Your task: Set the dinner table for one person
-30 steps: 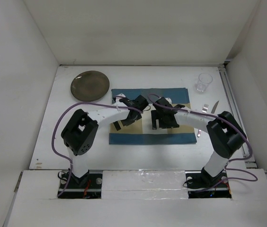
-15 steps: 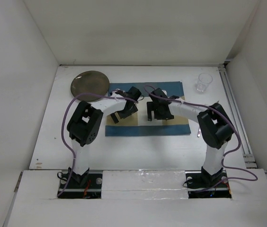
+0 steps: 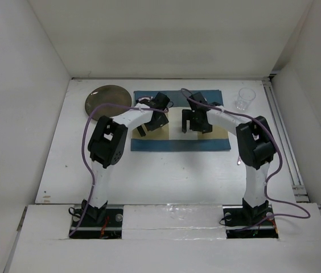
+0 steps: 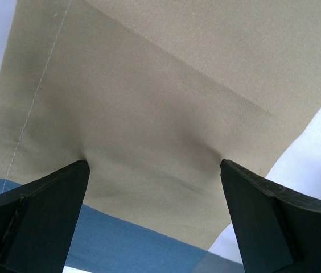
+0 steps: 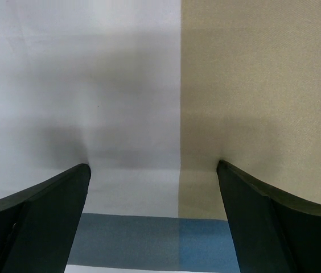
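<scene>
The dinner table (image 3: 172,176) is a large matte white top. A blue-and-tan patchwork placemat (image 3: 177,145) lies on its far middle part. My left gripper (image 3: 148,126) is open, with both fingertips pressed down on the mat's left half. In the left wrist view (image 4: 155,165) the tan cloth (image 4: 149,102) dimples under the tips. My right gripper (image 3: 196,126) is open too, with its tips pressed on the mat's right half. The right wrist view (image 5: 153,165) shows pale and tan patches (image 5: 251,85) between the fingers. Neither gripper holds anything.
A dark round plate (image 3: 106,101) sits at the far left, touching the mat's corner. A clear glass (image 3: 244,98) stands at the far right. A cutlery handle tip (image 3: 239,161) shows beside the right arm. White walls enclose the table.
Both grippers have slid away from the arm bases with the placemat under their tips. The mat now lies farther back, near the plate and glass. The right arm now covers the cutlery.
</scene>
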`<state>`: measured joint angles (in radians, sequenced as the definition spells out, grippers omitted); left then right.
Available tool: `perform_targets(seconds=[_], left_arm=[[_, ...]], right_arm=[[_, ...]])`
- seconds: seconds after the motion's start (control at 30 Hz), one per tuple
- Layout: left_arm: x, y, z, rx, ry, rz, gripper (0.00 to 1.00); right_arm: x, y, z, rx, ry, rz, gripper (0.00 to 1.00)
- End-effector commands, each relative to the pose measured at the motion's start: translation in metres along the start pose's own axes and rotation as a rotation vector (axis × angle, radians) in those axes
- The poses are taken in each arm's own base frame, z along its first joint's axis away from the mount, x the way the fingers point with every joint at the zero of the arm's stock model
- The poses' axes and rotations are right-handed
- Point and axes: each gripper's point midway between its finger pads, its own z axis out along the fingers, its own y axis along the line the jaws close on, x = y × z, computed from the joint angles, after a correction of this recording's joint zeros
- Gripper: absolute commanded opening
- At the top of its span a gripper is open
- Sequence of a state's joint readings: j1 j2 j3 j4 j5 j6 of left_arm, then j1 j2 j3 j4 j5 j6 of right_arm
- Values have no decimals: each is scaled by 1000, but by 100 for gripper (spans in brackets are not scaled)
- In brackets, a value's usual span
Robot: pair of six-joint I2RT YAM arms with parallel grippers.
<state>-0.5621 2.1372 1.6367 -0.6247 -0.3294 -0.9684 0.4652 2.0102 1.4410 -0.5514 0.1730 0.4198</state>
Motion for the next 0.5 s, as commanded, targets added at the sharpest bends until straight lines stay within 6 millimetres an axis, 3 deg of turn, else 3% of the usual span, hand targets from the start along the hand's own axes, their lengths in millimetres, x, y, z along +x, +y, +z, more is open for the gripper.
perform_targets(seconds=[0.0, 0.2, 0.47], left_arm=[[12, 0, 17, -9, 51, 9, 100], [10, 2, 15, -24, 47, 13, 100], [7, -2, 15, -17, 43, 10, 100]], right_arm=[[0, -30, 10, 73, 58, -24, 100], [-8, -28, 13, 49, 62, -23, 100], [-3, -21, 15, 45, 73, -41, 100]])
